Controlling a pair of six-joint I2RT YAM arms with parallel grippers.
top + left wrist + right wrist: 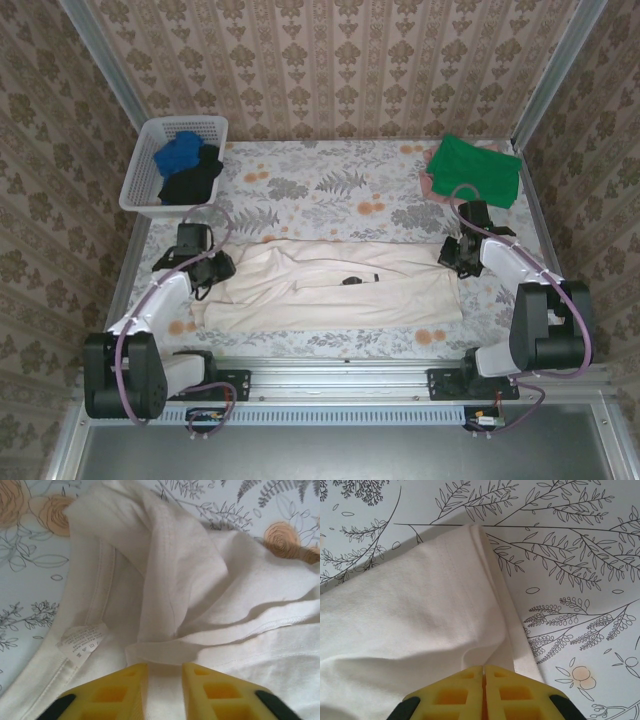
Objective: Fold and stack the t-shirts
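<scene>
floral table [330, 185] under cream t-shirt [340, 285], care label [82, 639] near left hand [165, 672]

A white plastic lattice basket [140, 186] sits at ten o'clock, tucked into the far corner of the table. A pale tablecloth [320, 190] printed with grey ferns and orange roses covers the top. Beige patterned wallpaper [330, 60] lines the walls, and a silver slotted rail [340, 380] runs along six o'clock.
</scene>
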